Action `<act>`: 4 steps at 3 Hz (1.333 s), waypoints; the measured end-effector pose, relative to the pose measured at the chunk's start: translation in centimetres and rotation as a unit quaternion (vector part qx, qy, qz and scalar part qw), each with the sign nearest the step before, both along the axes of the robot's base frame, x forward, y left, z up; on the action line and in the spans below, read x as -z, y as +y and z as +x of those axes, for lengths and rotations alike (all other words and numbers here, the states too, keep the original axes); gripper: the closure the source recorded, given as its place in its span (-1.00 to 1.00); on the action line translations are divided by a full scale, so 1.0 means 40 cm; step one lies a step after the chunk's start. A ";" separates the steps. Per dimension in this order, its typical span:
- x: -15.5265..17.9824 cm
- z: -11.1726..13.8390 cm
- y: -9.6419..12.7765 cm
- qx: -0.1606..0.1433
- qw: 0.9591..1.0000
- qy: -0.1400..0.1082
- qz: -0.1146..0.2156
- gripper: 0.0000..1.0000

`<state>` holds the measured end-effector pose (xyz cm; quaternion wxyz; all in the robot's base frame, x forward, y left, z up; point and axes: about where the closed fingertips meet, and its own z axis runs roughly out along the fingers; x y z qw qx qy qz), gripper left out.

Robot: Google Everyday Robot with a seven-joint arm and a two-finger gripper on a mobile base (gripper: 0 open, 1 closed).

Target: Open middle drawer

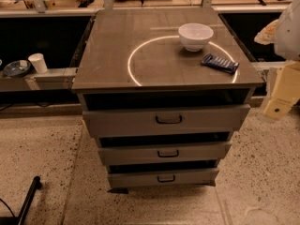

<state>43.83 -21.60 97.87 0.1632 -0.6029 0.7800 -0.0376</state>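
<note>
A grey cabinet (166, 50) stands in the middle of the view with three drawer fronts stacked down its face. The middle drawer (164, 153) is the medium-sized grey front, with a small black loop handle (168, 153) at its centre. The widest drawer (166, 120) is above it and the smallest drawer (164, 177) below it. A dark gap shows above each front. My right gripper is in view; its beige fingers and white parts of my arm (283, 90) show at the right edge, beside the cabinet and apart from the drawers.
A white bowl (195, 35) and a dark blue packet (220, 63) lie on the cabinet top. A low shelf at left holds a white cup (38, 63) and a dark dish (16, 68). A black rod (28, 198) lies on the speckled floor at lower left.
</note>
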 end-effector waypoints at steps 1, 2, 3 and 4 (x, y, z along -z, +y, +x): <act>0.006 0.003 -0.002 0.000 1.000 0.001 -0.005 -1.00; 0.035 0.014 -0.009 0.002 1.000 0.006 -0.027 -1.00; 0.170 0.009 -0.041 -0.004 0.999 0.026 -0.026 -1.00; 0.422 -0.024 -0.091 -0.005 0.998 0.057 0.001 -1.00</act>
